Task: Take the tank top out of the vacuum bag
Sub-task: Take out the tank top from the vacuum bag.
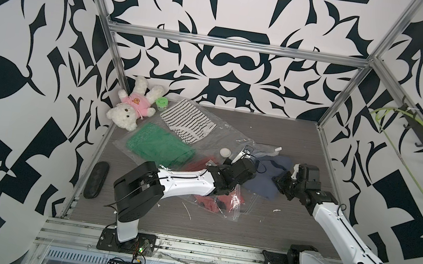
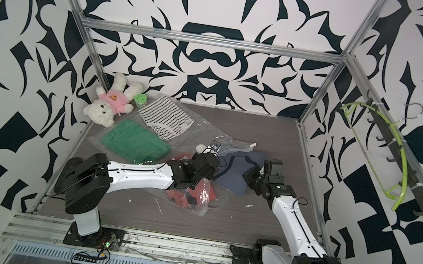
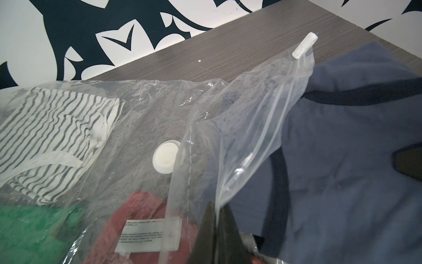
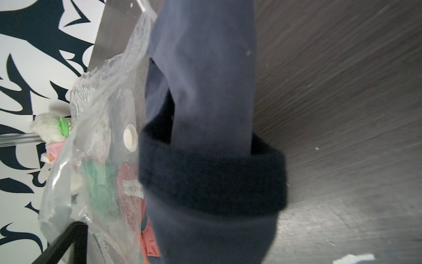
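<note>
- left gripper (image 3: 215, 219): jaws pressed together, pinching a fold of the vacuum bag (image 1: 221, 135) at its zip edge. In the left wrist view the clear plastic runs from the fingertips away to a white slider clip (image 3: 304, 45).
- right gripper (image 1: 278, 181): fingers hidden by cloth in its own wrist view. Jaws closed, gripping the tank top (image 1: 266, 176) at the edge nearest it.
- tank top: blue with darker trim. It is between the two grippers, partly lifted off the table by the right one; the left one holds only the bag. Most of it is outside the bag. I cannot tell whether its far corner sits under the loose plastic flap.
- vacuum bag: spread flat on the table, reaching beyond the left gripper and off to that gripper's left. Its round white valve (image 1: 225, 152) sits just beyond the left gripper.
- inside the bag: a red garment (image 1: 210, 201) with a white label lies under the left wrist. A green garment (image 1: 159, 144) lies further to that gripper's left. A striped garment (image 1: 189, 120) lies beyond the green one.
- beyond the bag, in the far corner well away from both grippers: a teddy bear (image 1: 127, 113) in a pink shirt, with a green jar (image 1: 162, 103) just beside it.
- a black case (image 1: 96, 179) lies near the left arm's base, apart from the bag.
</note>
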